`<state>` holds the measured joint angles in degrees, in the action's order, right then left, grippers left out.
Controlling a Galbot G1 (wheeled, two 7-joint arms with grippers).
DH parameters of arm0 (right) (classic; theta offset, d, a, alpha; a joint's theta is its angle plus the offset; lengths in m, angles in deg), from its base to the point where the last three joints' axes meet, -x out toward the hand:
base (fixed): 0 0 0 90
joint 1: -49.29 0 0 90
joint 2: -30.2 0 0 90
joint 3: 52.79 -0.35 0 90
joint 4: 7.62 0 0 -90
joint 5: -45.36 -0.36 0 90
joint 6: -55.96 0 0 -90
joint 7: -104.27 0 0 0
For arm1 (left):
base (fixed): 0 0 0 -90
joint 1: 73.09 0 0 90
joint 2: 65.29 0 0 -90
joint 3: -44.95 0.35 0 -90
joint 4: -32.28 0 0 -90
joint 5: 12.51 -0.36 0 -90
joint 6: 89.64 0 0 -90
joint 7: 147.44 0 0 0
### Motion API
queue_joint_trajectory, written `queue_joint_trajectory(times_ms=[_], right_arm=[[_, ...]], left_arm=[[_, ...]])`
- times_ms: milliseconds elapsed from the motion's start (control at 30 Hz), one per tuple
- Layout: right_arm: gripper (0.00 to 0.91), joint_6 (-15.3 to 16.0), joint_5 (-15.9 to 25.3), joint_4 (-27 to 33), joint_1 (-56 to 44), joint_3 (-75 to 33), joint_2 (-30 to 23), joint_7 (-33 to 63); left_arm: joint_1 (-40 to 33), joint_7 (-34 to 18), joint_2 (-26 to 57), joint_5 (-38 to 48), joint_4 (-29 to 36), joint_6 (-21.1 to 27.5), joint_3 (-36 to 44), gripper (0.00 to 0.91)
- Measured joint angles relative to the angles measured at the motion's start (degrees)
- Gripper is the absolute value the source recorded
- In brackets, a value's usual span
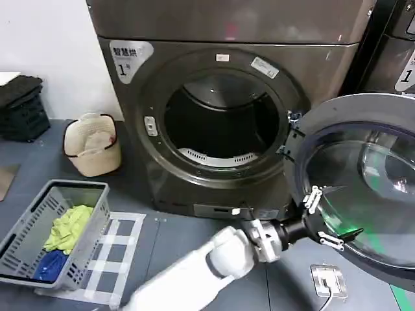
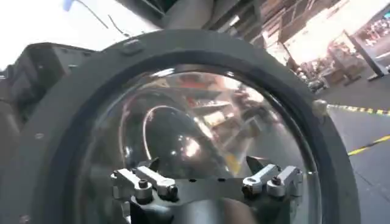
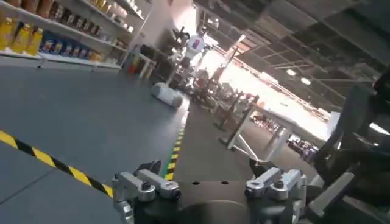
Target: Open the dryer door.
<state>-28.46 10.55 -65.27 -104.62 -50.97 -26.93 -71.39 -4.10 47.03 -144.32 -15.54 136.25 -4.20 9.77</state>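
Dryer door swung wide open to the machine's right.

Head view: the left end effector [image 1: 322, 217], fingers spread, sits against the dryer door [image 1: 363, 175]'s inner face. Left wrist view: the door's glass [image 2: 201, 134] lies just beyond the spread fingers. Right wrist view: the right end effector [image 3: 207, 176] hangs spread over the floor [image 3: 91, 122].

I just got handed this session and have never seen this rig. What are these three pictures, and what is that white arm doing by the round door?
The wide picture comes from the robot's head camera, looking down at a bronze-grey dryer. The white arm is the robot's left arm; its left gripper sits open at the inner face of the dryer door, holding nothing. The door is already swung wide to the right, so the drum opening is exposed.

The other two pictures come from cameras on each wrist. The left wrist view looks past the open fingers straight at the door's glass. The right wrist view shows the right gripper, open and idle, facing the room.

On the floor stand a grey basket of clothes and a cream basket.
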Motion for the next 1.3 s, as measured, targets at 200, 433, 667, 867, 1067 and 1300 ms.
queue_joint_trajectory(times_ms=[200, 433, 667, 867, 1067, 1300], right_arm=[[0.907, -0.2, 0.0, -0.1, 0.5, 0.5, 0.0, -0.5], [0.907, -0.1, -0.9, -1.5, 0.9, 0.9, -0.3, -0.8], [0.907, 0.0, -1.2, -2.1, 1.2, 1.7, -0.1, -0.9], [0.907, 0.0, -1.2, -2.2, 1.5, 2.6, 0.3, -0.9], [0.907, -0.1, -1.2, -1.5, 1.8, 2.9, 0.7, -1.0], [0.907, -0.4, -1.0, -0.5, 1.8, 3.1, 0.8, -1.9]], left_arm=[[4.3, 0.2, 6.3, 1.3, 8.2, -0.2, -3.5, 0.907], [10.6, 0.2, 15.4, 4.5, 17.1, 0.4, -9.4, 0.907], [17.7, -1.4, 23.4, 7.2, 23.2, 2.0, -17.3, 0.907], [24.8, -5.3, 29.9, 11.3, 27.5, 5.1, -25.1, 0.907], [30.7, -15.8, 36.0, 19.6, 32.1, 14.7, -32.0, 0.907], [31.4, -32.9, 40.5, 36.9, 36.4, 27.3, -37.4, 0.907]])
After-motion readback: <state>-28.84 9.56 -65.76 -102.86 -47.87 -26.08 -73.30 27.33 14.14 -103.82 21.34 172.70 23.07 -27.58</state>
